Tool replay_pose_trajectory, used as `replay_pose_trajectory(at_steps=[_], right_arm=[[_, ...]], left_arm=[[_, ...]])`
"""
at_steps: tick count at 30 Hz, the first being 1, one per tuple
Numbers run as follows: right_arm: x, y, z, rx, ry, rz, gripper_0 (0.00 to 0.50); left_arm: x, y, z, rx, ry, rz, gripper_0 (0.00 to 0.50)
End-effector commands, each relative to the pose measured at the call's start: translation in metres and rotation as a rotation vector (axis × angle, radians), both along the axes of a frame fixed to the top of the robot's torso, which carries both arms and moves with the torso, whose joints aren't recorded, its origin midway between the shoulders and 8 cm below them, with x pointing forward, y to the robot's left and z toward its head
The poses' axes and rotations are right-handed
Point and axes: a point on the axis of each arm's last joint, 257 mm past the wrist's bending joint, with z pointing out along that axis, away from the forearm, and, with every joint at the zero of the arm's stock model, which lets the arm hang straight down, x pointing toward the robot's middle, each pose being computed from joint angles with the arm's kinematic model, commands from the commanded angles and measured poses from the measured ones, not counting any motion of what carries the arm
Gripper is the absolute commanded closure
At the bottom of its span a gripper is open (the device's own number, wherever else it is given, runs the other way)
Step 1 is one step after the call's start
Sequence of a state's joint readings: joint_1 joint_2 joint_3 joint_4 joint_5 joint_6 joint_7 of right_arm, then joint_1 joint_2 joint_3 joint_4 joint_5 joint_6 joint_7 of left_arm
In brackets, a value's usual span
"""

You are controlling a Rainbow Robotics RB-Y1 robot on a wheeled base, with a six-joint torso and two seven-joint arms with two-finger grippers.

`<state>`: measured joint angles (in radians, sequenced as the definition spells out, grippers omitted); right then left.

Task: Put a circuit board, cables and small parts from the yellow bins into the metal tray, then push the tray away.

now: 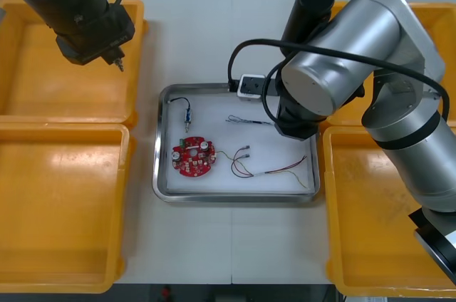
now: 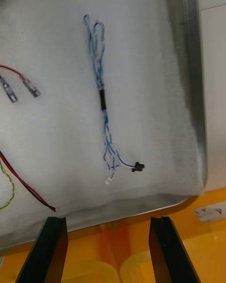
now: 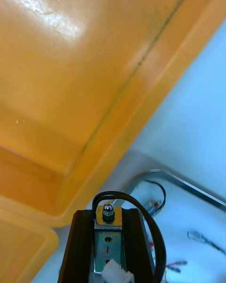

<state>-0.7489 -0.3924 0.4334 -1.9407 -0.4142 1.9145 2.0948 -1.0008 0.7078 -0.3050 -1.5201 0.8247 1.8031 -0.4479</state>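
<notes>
Your left tool (image 3: 108,214) is clamped on a small metal part (image 3: 108,226) over the yellow bin (image 1: 43,67) left of the metal tray (image 1: 235,199) (the far one). Your right tool (image 2: 108,238), fingers apart, hovers at the tray's right rim. The blue-and-white cable (image 2: 102,99) lies inside the tray.

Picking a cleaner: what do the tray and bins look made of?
Metal tray: steel-like, shiny rim with glints; matte white inside, maybe a liner. Yellow bins: likely moulded plastic, smooth, glossy. Right gripper open at the tray's edge; left gripper grips a small metal part by a left bin.
</notes>
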Motion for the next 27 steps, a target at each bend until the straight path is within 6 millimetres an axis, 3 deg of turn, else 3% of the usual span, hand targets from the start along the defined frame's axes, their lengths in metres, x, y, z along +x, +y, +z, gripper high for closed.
replay_pose_trajectory(at_steps=[1, 6, 10, 11, 18, 19, 22, 27], right_arm=[[0.0, 0.001, 0.04, 0.175, -0.086, -0.091, 0.0], [0.005, -0.019, 0.068, 0.325, -0.151, -0.247, 0.0], [0.006, -0.043, 0.076, 0.396, -0.175, -0.364, 0.0], [0.006, -0.043, 0.076, 0.396, -0.175, -0.364, 0.0], [-0.001, -0.111, 0.075, 0.501, -0.204, -0.619, 0.0], [-0.001, -0.111, 0.075, 0.501, -0.204, -0.619, 0.0], [-0.008, -0.139, 0.069, 0.556, -0.181, -0.722, 0.0], [-0.019, -0.182, 0.066, 0.605, -0.184, -0.835, 0.0]], left_arm=[[-0.009, -0.019, 0.037, 0.028, -0.066, -0.093, 0.5], [-0.022, -0.055, 0.031, 0.054, -0.074, -0.139, 0.5], [-0.03, -0.084, 0.022, 0.071, -0.07, -0.202, 0.5], [-0.03, -0.084, 0.022, 0.071, -0.07, -0.202, 0.5], [-0.042, -0.143, -0.011, 0.103, -0.067, -0.308, 0.5], [-0.042, -0.143, -0.011, 0.103, -0.067, -0.308, 0.5], [-0.045, -0.164, -0.028, 0.097, -0.065, -0.356, 0.5], [-0.047, -0.179, -0.051, 0.119, -0.058, -0.396, 0.5]])
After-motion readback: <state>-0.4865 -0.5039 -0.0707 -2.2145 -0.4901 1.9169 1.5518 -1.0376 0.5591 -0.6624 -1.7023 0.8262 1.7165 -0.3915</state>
